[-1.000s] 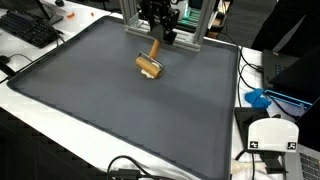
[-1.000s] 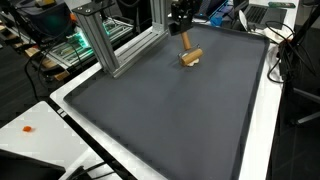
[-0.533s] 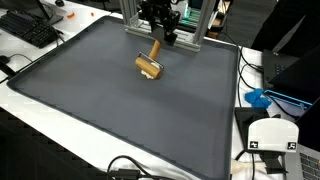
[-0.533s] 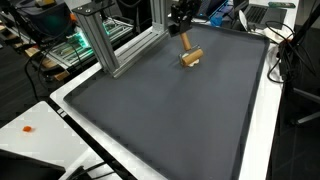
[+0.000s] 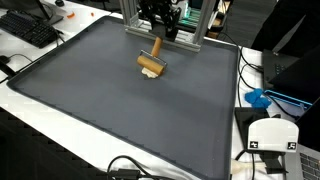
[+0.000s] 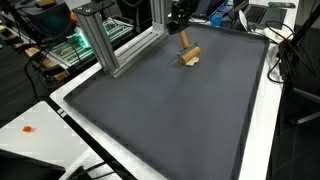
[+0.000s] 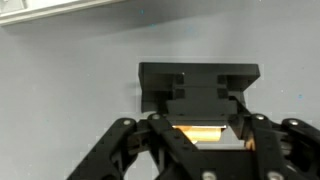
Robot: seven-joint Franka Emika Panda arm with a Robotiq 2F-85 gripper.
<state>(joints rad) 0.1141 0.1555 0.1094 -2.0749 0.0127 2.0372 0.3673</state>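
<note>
A small wooden hand roller (image 5: 151, 61) hangs over the far part of the dark grey mat (image 5: 110, 100), with its handle pointing up into my gripper (image 5: 160, 36). The gripper is shut on the top of the handle. Both exterior views show the roller's cylinder (image 6: 190, 57) low over the mat, slightly tilted. In the wrist view the black fingers (image 7: 200, 118) close around a strip of light wood (image 7: 197, 130); the rest of the roller is hidden under them.
An aluminium frame (image 6: 100, 40) stands at the mat's far edge, close behind the gripper. A keyboard (image 5: 25, 28) lies off the mat. A white device (image 5: 270, 135) and a blue item (image 5: 258, 98) sit beside the mat's edge. Cables (image 6: 285, 50) run along the table.
The gripper has stayed at the same height with the roller in it; the cylinder has stayed in about the same place.
</note>
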